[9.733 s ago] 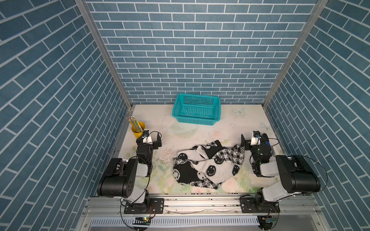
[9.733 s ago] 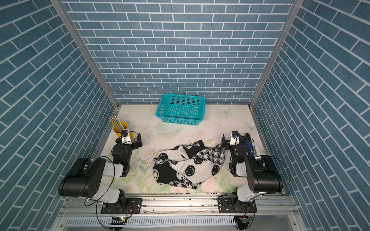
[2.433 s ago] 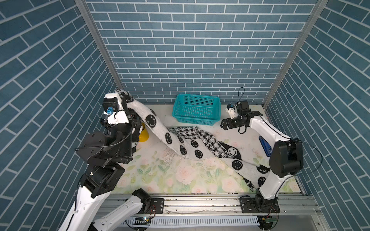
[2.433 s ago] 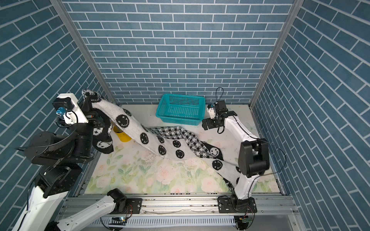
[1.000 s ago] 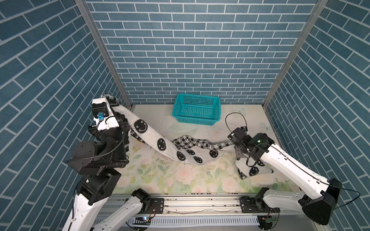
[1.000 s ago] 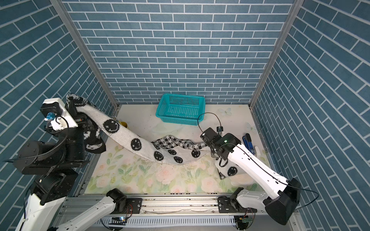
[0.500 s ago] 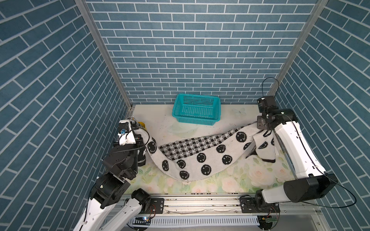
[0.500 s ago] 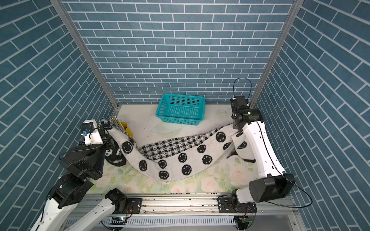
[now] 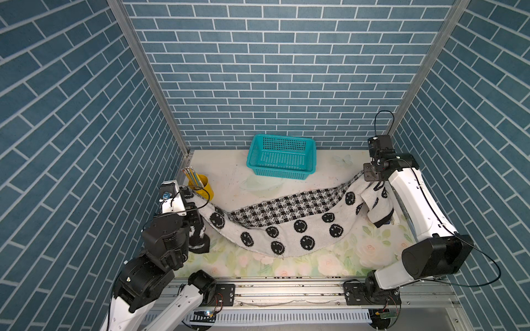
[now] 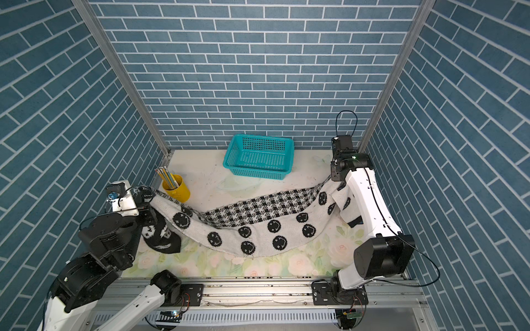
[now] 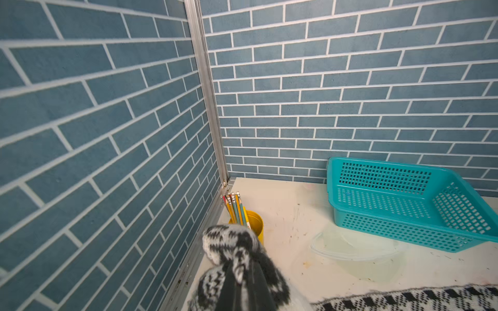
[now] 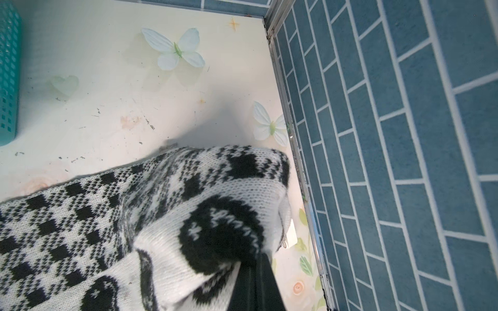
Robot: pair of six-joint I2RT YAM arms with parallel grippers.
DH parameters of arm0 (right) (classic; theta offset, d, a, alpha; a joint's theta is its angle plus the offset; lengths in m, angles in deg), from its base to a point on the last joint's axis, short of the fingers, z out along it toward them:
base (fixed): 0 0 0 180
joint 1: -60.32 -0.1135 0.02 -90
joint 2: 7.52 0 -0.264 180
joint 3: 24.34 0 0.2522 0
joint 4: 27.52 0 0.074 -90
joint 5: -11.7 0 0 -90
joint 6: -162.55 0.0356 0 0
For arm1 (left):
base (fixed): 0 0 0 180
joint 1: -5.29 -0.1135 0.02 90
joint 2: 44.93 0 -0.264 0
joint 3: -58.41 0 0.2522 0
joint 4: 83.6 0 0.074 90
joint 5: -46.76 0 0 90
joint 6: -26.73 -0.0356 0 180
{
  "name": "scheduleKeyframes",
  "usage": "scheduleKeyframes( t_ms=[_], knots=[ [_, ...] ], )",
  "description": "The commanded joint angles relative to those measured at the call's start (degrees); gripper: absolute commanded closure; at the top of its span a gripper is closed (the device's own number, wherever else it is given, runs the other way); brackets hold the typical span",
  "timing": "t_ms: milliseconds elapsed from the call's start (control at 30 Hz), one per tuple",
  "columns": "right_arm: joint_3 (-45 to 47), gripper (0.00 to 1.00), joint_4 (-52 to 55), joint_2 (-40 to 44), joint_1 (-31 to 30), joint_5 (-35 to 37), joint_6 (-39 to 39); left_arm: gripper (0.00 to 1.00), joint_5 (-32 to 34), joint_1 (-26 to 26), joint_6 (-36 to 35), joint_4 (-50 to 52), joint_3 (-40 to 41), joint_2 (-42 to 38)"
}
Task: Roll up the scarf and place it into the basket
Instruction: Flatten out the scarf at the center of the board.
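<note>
The left hand [image 11: 242, 280] is squeezed shut on one end of the scarf [image 9: 286, 220], close to the yellow cup [image 9: 205, 187] with pencils in it. The right hand [image 12: 254, 280] is shut tight too, pinching the scarf near its other end, over by the right wall. The scarf hangs between them like a hammock, and its middle lies on the flowery surface [image 9: 329, 260]. Its white side faces up, with black smiley faces, and a check band runs along the far edge. A dark bit dangles under the left hand, and another bit droops beside the right arm. The teal basket [image 9: 282, 154] sits at the back by the wall, behind the scarf and not touching it.
</note>
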Motion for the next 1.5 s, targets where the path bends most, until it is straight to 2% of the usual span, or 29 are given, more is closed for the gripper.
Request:
scheduleKeyframes(
  t_ms=[0, 67, 100, 133, 167, 200, 300, 400, 467, 533, 700, 800, 900, 1100, 1300, 1400, 1467],
  knots=[
    [1.64, 1.0, -2.53, 1.87, 0.53, -0.18, -1.67, 1.0, -2.44, -0.33, -3.48, -0.4, -0.16, 9.53],
    [2.6, 1.0, -2.97, 2.68, 1.6, -0.48, -1.79, 1.0, -11.76, -0.31, -0.77, -3.2, 1.22, 15.45],
    [2.83, 1.0, -2.98, 2.9, 1.94, -0.6, -1.88, 0.87, -16.62, -0.33, 1.2, -4.56, 2.26, 18.06],
    [2.96, 1.0, -3.11, 3.09, 2.33, -0.58, -1.97, 0.38, -21.62, -0.33, 3.55, -6.34, 3.84, 20.89],
    [2.79, 1.0, -2.96, 3.09, 2.59, -0.64, -2.06, 0.03, -24.58, -0.26, 6.66, -7.5, 4.84, 23.32],
    [2.64, 1.0, -2.84, 2.94, 2.64, -0.64, -2.19, 0.0, -25.28, -0.33, 8.98, -8.4, 5.81, 24.45],
    [2.09, 1.0, -2.5, 2.41, 2.7, -0.77, -2.56, 0.0, -25.24, -2.08, 11.17, -9.8, 6.61, 21.62],
    [1.96, 1.0, -2.77, 1.65, 2.7, -1.02, -2.77, 0.0, -30.03, -10.06, 10.42, -8.11, 5.03, 17.18],
    [1.98, 1.0, -3.25, 1.18, 2.71, -1.4, -2.77, 0.0, -32.51, -16.17, 10.39, -2.86, 3.74, 19.55],
    [1.83, 1.0, -3.99, 0.76, 2.71, -1.8, -2.54, 0.0, -35.06, -19.78, 11.64, -0.73, 6.19, 22.03],
    [-0.7, 1.0, -4.99, -0.9, 3.1, -1.83, -2.38, 0.0, -38.47, -23.09, 20.21, -4.35, 11.64, 26.74],
    [-4.33, 1.0, -5.84, -0.99, 4.43, -1.87, -2.05, 0.0, -43.43, -23.93, 24.76, -8.22, 13.37, 29.01],
    [-9.37, 1.0, -6.07, -1.39, 5.62, -2.42, -1.97, 0.0, -46.58, -23.98, 33.06, -12.99, 17.02, 29.78],
    [-22.19, 1.0, -2.97, -5.18, 7.61, 0.05, -1.89, 0.0, -44.51, -23.97, 47.41, -17.05, 26.13, 26.39],
    [-28.28, 1.0, -5.32, -3.13, 10.81, 12.08, -2.5, 0.0, -38.61, -23.97, 51.34, -14.74, 30.46, 23.21],
    [-32.91, 1.0, -5.04, -3.02, 11.01, 19.14, -4.15, 0.0, -35.96, -23.97, 51.3, -14.98, 30.66, 24.35],
    [-34.29, 1.0, -5.14, -2.34, 11.06, 20.67, -5.48, 0.0, -35.46, -23.97, 51.45, -15.81, 30.87, 26.49]
  ],
)
